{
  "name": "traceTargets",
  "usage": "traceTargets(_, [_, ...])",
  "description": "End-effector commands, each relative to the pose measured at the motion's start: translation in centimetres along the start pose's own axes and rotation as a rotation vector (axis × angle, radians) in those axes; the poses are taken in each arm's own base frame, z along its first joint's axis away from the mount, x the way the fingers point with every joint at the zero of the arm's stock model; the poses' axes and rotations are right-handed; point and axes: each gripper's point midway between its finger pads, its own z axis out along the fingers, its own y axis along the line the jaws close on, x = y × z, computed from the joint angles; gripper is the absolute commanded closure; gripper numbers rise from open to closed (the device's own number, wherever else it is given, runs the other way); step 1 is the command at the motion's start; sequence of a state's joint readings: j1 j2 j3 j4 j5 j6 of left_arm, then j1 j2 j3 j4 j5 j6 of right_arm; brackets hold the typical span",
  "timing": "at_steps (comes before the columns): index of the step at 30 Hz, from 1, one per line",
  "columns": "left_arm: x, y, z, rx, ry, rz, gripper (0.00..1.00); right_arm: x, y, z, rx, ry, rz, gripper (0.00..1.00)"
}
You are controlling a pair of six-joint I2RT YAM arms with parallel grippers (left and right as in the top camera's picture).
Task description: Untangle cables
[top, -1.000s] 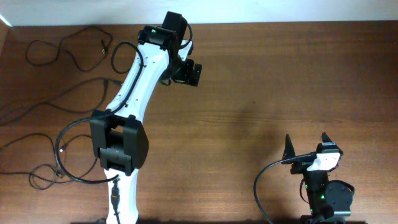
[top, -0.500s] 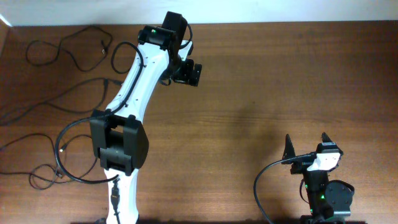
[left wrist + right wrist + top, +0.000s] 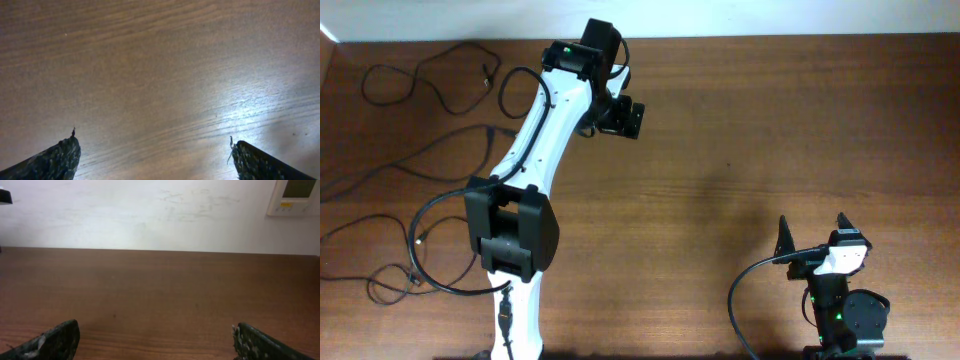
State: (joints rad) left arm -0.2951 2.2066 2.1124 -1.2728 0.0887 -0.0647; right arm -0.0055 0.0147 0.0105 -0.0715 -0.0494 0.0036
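Three thin black cables lie apart as wavy strands at the table's left side: one at the far left corner (image 3: 382, 67), one across the middle left (image 3: 430, 146), and one near the left edge lower down (image 3: 350, 231). My left gripper (image 3: 623, 116) is at the far middle of the table, to the right of the cables, open over bare wood (image 3: 152, 147). My right gripper (image 3: 812, 230) stays at the near right, open and holding nothing (image 3: 155, 330). Neither wrist view shows a cable.
The left arm's white links (image 3: 535, 150) stretch from the near edge to the far middle. A thicker black arm wire (image 3: 420, 250) loops beside its base, close to the lower cable. A white wall (image 3: 150, 210) rises behind the table's far edge.
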Motion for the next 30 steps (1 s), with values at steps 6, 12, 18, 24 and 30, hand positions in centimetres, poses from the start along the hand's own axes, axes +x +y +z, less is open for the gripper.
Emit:
traceTargets(6, [1.9, 0.1, -2.5, -0.010, 0.045, -0.007, 0.01, 0.2, 0.0, 0.0, 0.000, 0.000, 0.000, 0.02])
traceTargets(12, [2.6, -0.1, -4.1, 0.000, -0.064, 0.003, 0.01, 0.2, 0.0, 0.0, 0.000, 0.000, 0.000, 0.02])
traceTargets(18, [6.4, 0.0, -6.9, 0.006, -0.207, 0.015, 0.01, 0.2, 0.0, 0.0, 0.000, 0.000, 0.000, 0.01])
traceTargets(24, [11.8, 2.3, -10.4, -0.117, -0.311, 0.013, 0.01, 0.2, 0.0, 0.0, 0.000, 0.000, 0.000, 0.02])
traceTargets(30, [15.9, 2.1, -13.8, -0.091, -0.608, 0.020, 0.01, 0.2, 0.0, 0.0, 0.000, 0.000, 0.000, 0.02])
